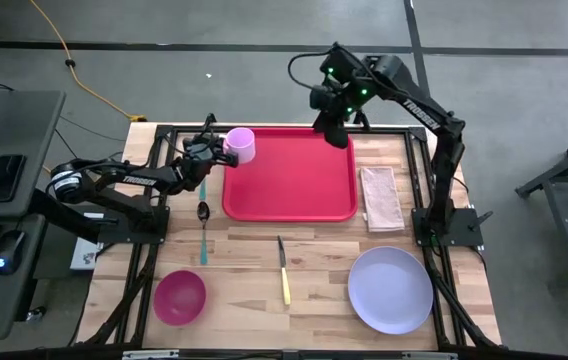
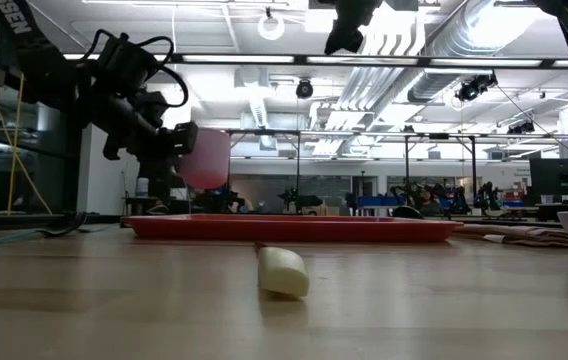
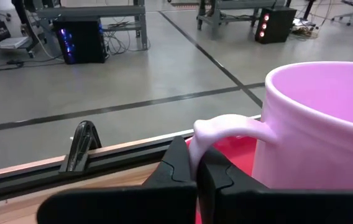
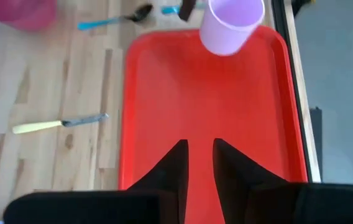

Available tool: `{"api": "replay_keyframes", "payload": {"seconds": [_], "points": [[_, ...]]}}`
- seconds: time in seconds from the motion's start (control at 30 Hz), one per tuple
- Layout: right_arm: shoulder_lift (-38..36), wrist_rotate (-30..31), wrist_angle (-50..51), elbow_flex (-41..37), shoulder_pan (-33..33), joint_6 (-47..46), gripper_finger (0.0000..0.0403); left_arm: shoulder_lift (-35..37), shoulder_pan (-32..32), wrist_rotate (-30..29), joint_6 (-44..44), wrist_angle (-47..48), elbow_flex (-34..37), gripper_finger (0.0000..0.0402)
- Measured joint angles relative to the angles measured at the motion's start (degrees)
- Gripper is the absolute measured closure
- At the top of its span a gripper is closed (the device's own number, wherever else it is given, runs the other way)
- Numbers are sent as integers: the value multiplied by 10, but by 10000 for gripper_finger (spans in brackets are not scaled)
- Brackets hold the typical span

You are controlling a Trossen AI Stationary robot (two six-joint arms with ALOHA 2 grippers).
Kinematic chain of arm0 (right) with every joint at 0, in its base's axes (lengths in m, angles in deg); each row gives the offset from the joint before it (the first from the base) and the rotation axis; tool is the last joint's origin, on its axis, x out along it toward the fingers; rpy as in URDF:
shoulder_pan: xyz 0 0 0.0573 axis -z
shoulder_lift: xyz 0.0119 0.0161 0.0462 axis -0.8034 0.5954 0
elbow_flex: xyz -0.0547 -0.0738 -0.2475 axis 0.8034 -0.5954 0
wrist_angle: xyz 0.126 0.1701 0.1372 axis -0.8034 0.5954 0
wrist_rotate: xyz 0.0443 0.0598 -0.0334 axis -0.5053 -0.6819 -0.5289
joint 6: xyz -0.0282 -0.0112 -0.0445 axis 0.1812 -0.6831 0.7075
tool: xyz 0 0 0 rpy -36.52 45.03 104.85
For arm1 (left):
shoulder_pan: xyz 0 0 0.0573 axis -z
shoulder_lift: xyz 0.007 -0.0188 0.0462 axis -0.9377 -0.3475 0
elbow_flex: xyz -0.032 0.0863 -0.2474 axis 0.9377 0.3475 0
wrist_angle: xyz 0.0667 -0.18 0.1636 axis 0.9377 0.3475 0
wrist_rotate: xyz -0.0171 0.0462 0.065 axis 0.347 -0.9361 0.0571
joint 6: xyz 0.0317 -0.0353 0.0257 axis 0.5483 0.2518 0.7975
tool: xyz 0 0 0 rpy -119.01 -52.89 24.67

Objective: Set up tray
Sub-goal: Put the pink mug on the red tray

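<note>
A: Mug in the air, held by its handle. Left gripper is pinching that handle, fingers pressed tight on it. Mug hangs over the tray's far-left corner, clear of the tray floor in the low view.

B: Tray position?

A: Red tray sits at the far middle of the surface, flat, nothing resting in it yet. Napkin lies just beside its right edge.

B: Right arm?

A: Right gripper hovers above the tray's far-right area, holding nothing. Fingers stand a little apart, narrow gap (can't say if it is closing or done).

B: Step in hand?

A: Looks like placing the mug on the tray. To do it well: lower straight down, keep the mug upright, land the base fully inside the rim, not on it. Corner is tight, so maybe nudge inward first. Release only once the base is flat, then back the fingers off along the handle so it doesn't tip.

B: Rest of the setup?

A: All off the tray: spoon near the left edge, knife nearer the front, pink bowl front left, lavender plate front right. My guess, early in the task.
</note>
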Motion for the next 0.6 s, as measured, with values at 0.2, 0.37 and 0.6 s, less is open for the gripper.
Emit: {"api": "replay_keyframes", "payload": {"seconds": [0.2, 0.37, 0.6], "points": [[-2, -39, -10, 0, 17, 5, 350, -48, -2, 9, 1, -53, 0, 380], [-2, -61, -10, -1, 24, 11, 352, -111, -2, 6, 2, -124, 0, 380], [-7, -97, -20, -22, 51, 15, 350, -157, -3, 6, 2, -164, -5, 380]]}}
